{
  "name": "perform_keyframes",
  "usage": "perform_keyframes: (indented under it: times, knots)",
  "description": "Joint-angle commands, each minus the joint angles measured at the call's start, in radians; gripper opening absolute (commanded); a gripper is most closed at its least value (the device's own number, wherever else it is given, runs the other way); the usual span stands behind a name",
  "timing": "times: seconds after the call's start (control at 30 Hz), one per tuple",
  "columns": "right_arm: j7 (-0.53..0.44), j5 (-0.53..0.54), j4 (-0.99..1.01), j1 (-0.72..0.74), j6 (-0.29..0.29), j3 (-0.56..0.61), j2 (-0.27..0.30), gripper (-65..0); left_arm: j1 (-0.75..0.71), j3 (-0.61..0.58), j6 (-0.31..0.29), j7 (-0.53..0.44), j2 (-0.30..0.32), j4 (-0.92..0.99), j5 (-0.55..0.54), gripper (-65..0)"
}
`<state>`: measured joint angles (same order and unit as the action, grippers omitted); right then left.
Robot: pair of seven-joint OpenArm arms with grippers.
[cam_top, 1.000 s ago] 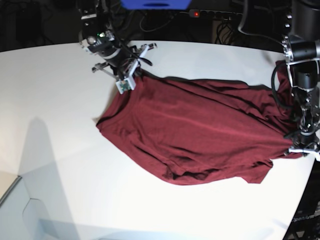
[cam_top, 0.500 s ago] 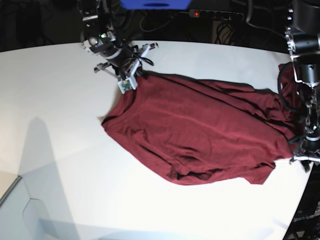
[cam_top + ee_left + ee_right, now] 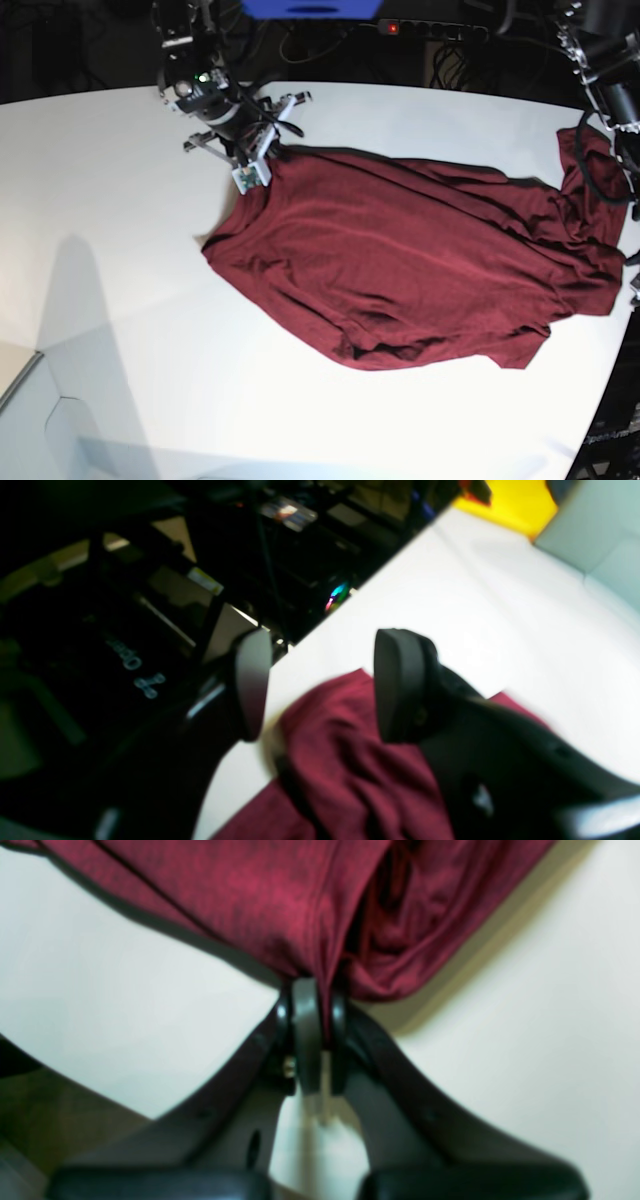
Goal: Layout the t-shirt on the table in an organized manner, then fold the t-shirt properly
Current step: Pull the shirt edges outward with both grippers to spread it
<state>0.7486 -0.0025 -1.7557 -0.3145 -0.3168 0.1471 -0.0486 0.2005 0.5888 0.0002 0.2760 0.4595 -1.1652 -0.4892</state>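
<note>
Base view: t-shirt [image 3: 400, 265] dropped at 3 o'clock, left claw [image 3: 320, 680] now apart; right claw [image 3: 312, 1035] clamped on cloth at 11; spreading on desk [image 3: 110, 200] unfinished.

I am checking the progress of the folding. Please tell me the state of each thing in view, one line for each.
t-shirt: spread on the table, wrinkled, not yet folded, one edge pinched.
left gripper: open above the cloth, holding nothing.
right gripper: shut on the t-shirt edge.
table: white, shirt lying on it.
</note>
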Motion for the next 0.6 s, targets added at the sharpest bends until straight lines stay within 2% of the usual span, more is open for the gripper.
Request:
perform_keyframes:
  times: [0.0,0.13,0.23,0.33,0.57]
  knots:
    - [-0.018,0.006,-0.016,0.005,-0.008,0.001,-0.003,-65.0,-0.013,0.03,-0.013,0.021,0.006,-0.062,-0.003,-32.5]
    - [-0.018,0.006,-0.016,0.008,-0.008,0.001,-0.004,-65.0,-0.126,0.113,-0.013,0.168,-0.057,-0.215,-0.003,-32.5]
    - [-0.018,0.006,-0.016,0.01,-0.008,0.001,-0.006,-65.0,-0.218,0.17,-0.013,0.242,-0.127,-0.296,0.005,-32.5]
    - [-0.018,0.008,-0.031,0.004,-0.008,0.001,-0.006,-65.0,-0.301,0.208,-0.013,0.25,-0.169,-0.315,0.007,-32.5]
    - [-0.01,0.008,-0.086,-0.002,-0.008,0.001,-0.001,-65.0,-0.313,0.214,-0.013,0.25,-0.164,-0.183,0.007,-32.5]
